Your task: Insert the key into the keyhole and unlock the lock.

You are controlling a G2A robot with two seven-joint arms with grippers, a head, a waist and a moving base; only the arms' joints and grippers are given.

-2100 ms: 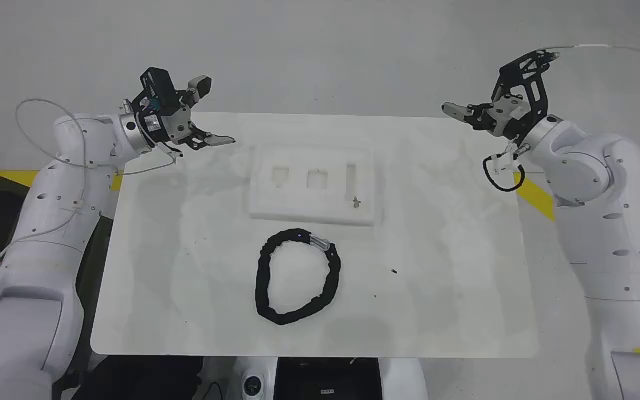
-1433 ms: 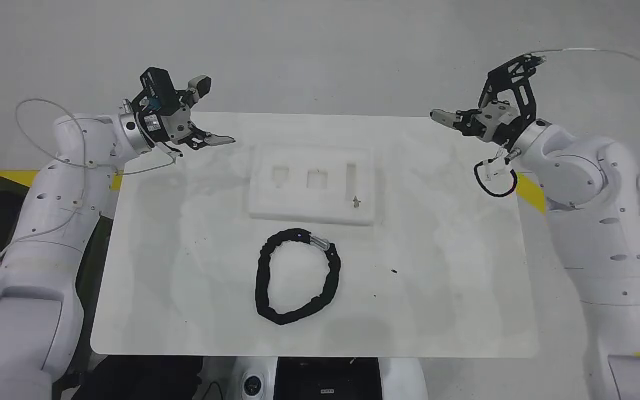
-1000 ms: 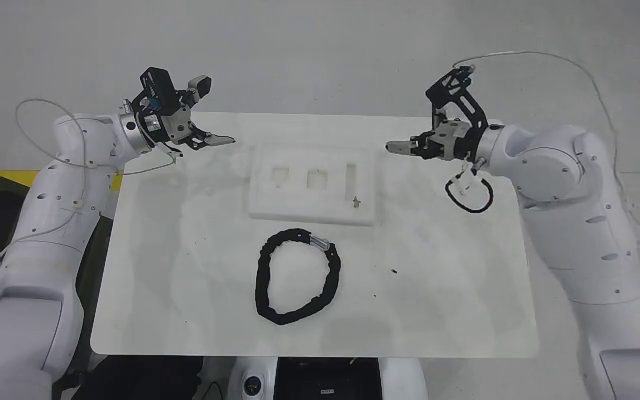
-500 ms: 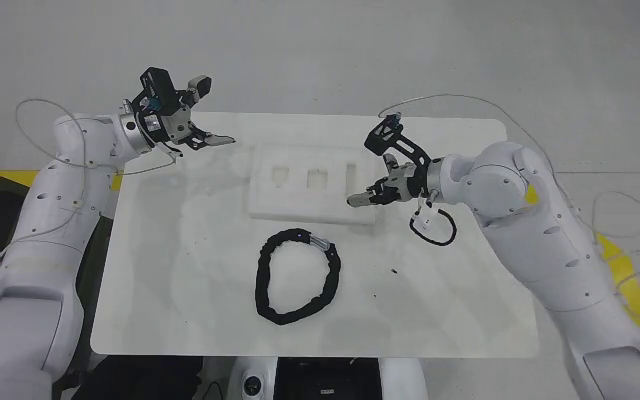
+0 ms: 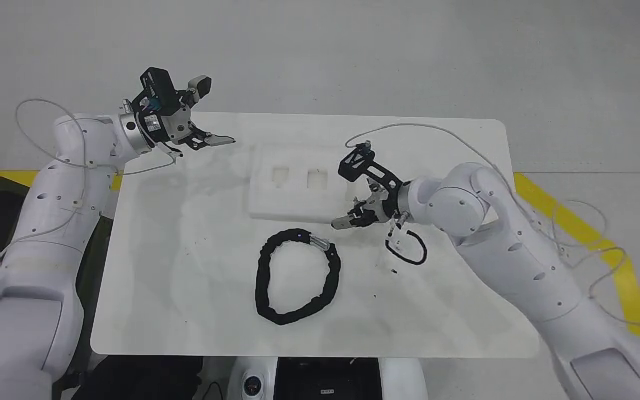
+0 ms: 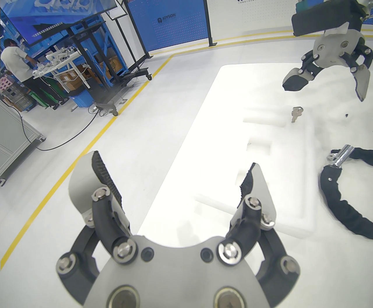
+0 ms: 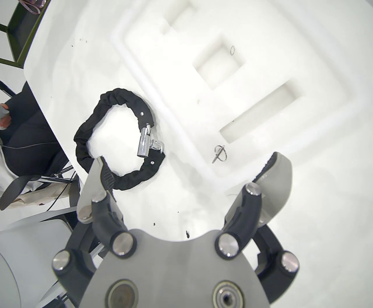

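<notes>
1. Right hand [image 7: 186, 163], fingers apart and empty, hangs over the foam tray [image 5: 265, 195], near the key [image 7: 219, 153].
2. The key lies on the tray beside a slot.
3. The chain lock [image 5: 265, 280] lies on the table [image 5: 180, 280], just beside the tray.
4. Left hand [image 6: 174, 166], fingers apart, is at the table's corner.

We make out a short dark logo line on the blue panel [image 6: 174, 23] in the room behind, and pale letters, cut off, on the dark screen [image 6: 67, 14] beside it
</notes>
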